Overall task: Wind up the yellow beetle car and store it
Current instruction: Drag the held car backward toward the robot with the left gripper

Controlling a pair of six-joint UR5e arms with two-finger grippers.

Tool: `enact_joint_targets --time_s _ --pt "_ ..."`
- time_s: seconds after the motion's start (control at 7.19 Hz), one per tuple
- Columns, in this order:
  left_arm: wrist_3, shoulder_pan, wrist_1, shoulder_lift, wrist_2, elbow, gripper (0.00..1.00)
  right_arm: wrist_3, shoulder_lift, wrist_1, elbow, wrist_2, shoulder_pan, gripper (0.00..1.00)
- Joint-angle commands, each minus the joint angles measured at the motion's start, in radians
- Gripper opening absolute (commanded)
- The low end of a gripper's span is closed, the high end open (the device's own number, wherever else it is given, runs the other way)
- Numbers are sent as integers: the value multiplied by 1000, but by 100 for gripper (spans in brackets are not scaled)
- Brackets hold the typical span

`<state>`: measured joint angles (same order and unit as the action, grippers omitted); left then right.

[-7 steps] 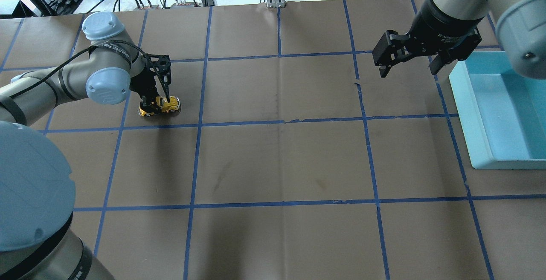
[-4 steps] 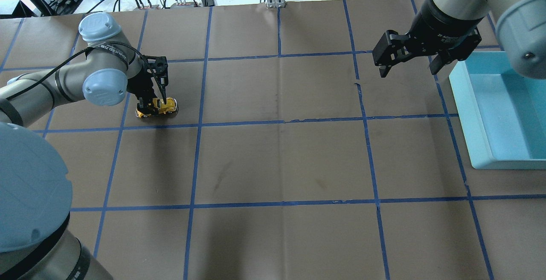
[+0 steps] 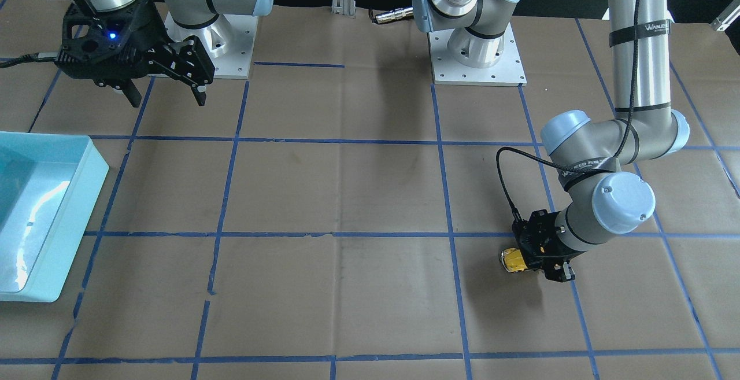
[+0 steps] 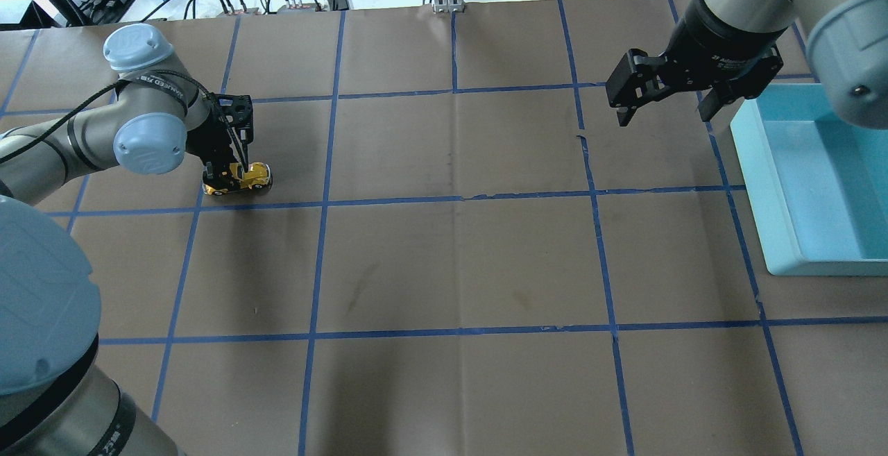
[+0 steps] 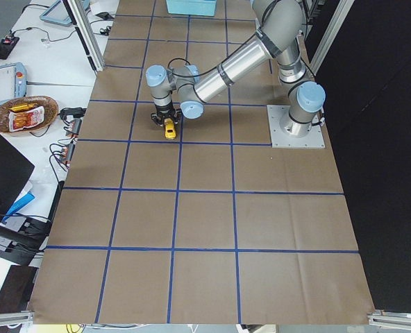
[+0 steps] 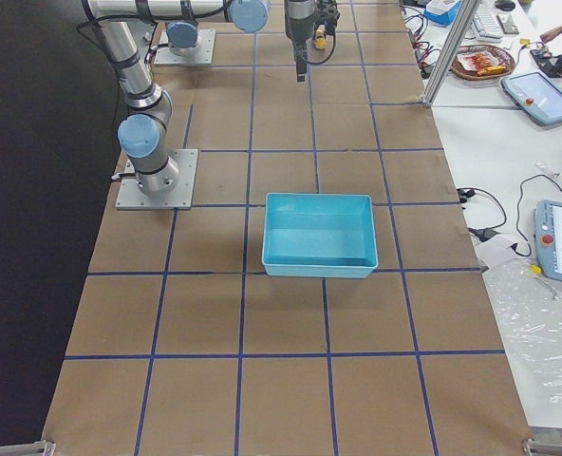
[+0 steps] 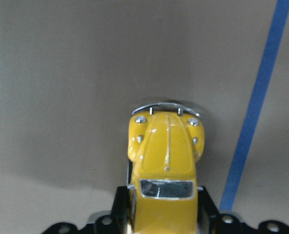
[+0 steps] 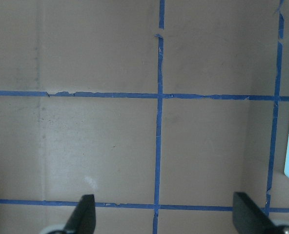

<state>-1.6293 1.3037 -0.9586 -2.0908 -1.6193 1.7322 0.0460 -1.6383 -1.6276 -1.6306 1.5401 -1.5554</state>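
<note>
A: Entry one, passage: what is lying between the yellow beetle car [image 4: 253,176] and the blue bin [image 4: 753,185]?
B: You are looking at bare brown table [image 4: 458,262] running the whole way across.
A: Entry two, obstructions?
B: The left gripper [image 4: 225,170] is clamping the car from above, the left arm [image 4: 139,140] crowding its outer side. The right gripper [image 4: 662,105], jaws spread, is hovering just beside the bin's far corner.

I see glossy paint on yellow beetle car [image 7: 166,161], shiny metallic bumper [image 7: 166,105]; table paper [image 4: 451,262] matt; blue bin [image 4: 760,192] smooth plastic.
</note>
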Motion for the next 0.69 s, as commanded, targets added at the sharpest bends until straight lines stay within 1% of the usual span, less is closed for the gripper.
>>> enact_joint_targets --time_s 0.0,0.14,0.28,0.56 --pt "-3 -7 0 -2 -1 0 0 0 0 0 0 0 0 99" --pt "-1 -7 1 4 2 0 59 0 0 0 0 0 0 99" --pt "2 -9 1 9 -4 -9 100 0 0 0 0 0 0 99" --pt "2 -21 -8 24 -4 -28 100 0 0 0 0 0 0 99"
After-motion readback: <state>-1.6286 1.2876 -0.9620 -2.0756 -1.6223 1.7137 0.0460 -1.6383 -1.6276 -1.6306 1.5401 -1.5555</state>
